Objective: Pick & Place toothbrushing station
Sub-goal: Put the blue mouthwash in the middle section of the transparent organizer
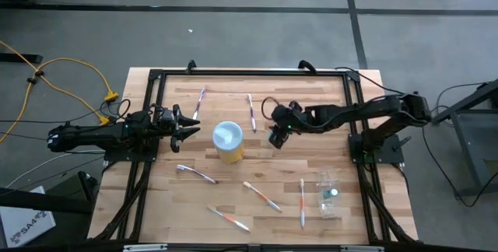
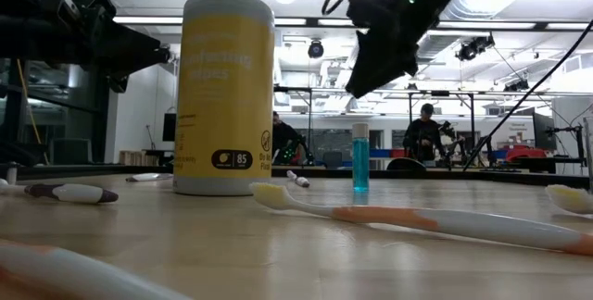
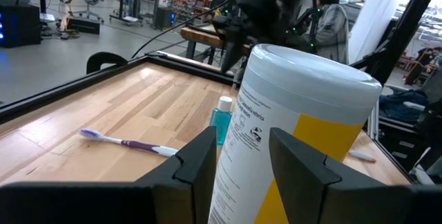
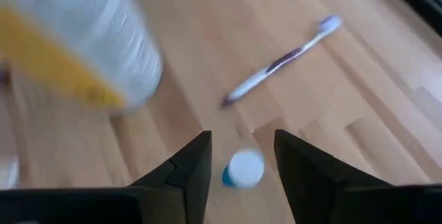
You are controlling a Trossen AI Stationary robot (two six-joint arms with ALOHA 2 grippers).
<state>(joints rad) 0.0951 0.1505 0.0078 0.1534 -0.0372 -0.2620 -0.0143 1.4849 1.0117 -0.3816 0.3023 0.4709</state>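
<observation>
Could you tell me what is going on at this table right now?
The right gripper hangs open just above a small teal bottle standing beside the yellow wipes canister, apparently about to grasp it. The left gripper waits open on the canister's other side. Toothbrushes lie scattered on the table.

A yellow canister with a white lid (image 1: 228, 142) is seen standing upright at the table's (image 1: 311, 104) middle. The left gripper (image 1: 189, 125) is held just left of it, fingers spread; the right gripper (image 1: 278, 137) is positioned to its right. Toothbrushes (image 1: 261, 195) are scattered on the near side, and a clear holder cup (image 1: 328, 194) is placed near right.
</observation>
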